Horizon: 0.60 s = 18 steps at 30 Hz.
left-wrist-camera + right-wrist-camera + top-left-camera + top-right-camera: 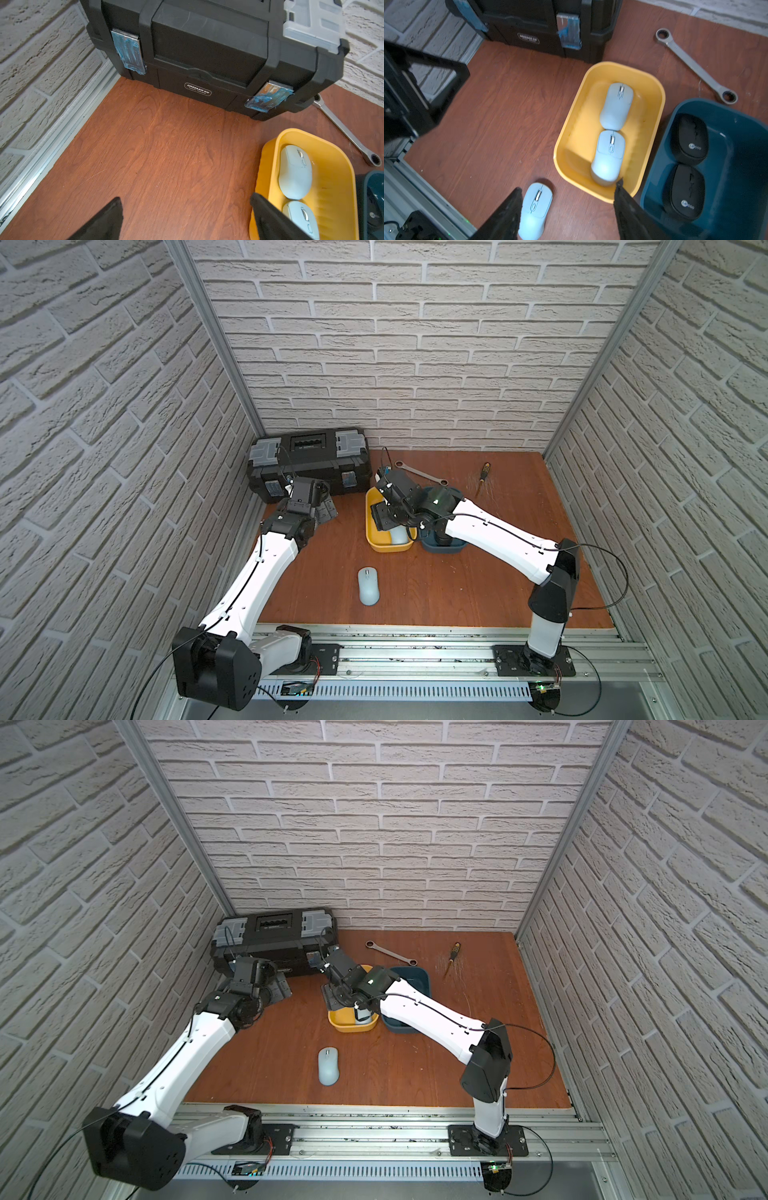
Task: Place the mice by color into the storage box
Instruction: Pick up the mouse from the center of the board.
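Note:
Two pale blue mice [616, 106] [608, 158] lie end to end in the yellow storage box [571, 124]. Two black mice [689, 139] [683, 192] with white logos lie in the dark blue storage box [737, 112] beside it. A third pale blue mouse [368, 585] lies loose on the table, nearer the front. My right gripper [569, 187] hangs open and empty above the yellow box's [388, 547] near end. My left gripper [185, 198] is open and empty over bare table, between the toolbox and the yellow box [332, 158].
A black toolbox [309, 464] stands shut at the back left. A ring wrench [419, 470] and a screwdriver [482, 479] lie behind the boxes. Brick walls close three sides, and an aluminium rail [415, 651] runs along the front.

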Each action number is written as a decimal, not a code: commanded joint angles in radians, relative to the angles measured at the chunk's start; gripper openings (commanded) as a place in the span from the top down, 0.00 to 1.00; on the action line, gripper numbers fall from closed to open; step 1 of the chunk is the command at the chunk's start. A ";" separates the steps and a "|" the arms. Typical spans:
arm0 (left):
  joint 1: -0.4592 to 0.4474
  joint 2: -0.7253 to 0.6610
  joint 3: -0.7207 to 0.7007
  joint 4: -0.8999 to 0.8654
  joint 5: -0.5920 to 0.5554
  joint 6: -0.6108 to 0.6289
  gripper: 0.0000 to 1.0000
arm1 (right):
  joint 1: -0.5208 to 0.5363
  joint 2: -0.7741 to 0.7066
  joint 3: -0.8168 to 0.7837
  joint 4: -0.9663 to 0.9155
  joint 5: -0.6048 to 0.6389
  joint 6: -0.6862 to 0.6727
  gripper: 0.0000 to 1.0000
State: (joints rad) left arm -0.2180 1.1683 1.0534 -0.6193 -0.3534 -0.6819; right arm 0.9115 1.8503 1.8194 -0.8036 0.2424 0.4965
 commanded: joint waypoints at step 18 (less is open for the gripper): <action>0.017 -0.143 0.003 -0.078 -0.059 0.014 0.02 | 0.178 0.188 -0.112 -0.006 -0.168 0.277 0.29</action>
State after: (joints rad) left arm -0.2073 1.0492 1.0534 -0.6765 -0.3824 -0.6811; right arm 1.0779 2.0129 1.6859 -0.8024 0.1078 0.7250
